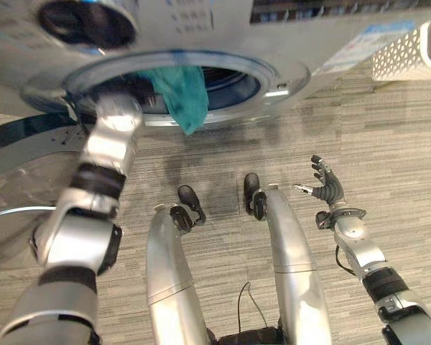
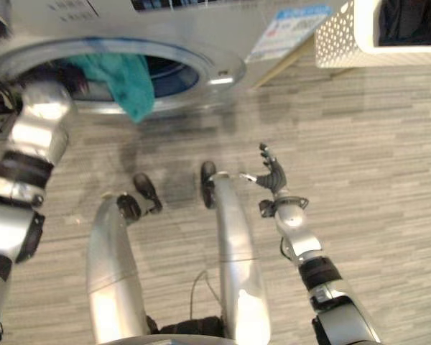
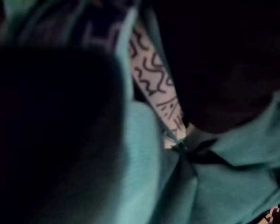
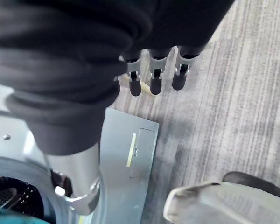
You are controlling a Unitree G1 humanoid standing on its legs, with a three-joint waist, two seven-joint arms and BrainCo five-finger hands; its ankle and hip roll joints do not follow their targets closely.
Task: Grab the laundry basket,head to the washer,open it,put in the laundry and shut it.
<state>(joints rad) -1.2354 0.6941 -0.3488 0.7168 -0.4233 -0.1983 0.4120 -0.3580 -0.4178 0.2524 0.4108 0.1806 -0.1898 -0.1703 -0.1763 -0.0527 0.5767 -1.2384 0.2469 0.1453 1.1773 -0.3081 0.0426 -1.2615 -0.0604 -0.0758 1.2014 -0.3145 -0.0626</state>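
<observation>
Left arm reaches into the washer (image 1: pixel 287 79) drum opening; left hand buried among laundry, finger state indeterminate. Teal garment (image 1: pixel 183 93) drapes over the drum rim. Right hand (image 1: pixel 329 188) hangs over the floor (image 1: pixel 388 144), fingers relaxed, empty. White laundry basket (image 2: pixel 345 39) stands far right.

The washer (image 1: pixel 201 29) had a smooth, silver-grey casing with a glossy chrome-like ring round its mouth, and soft teal knit cloth (image 1: pixel 183 93) spilled over that rim beside a white printed fabric (image 3: pixel 154 88). The floor (image 1: pixel 388 144) looked matt, streaked like grey wood-grain plank, and the laundry basket (image 2: pixel 345 39) was white perforated plastic.
</observation>
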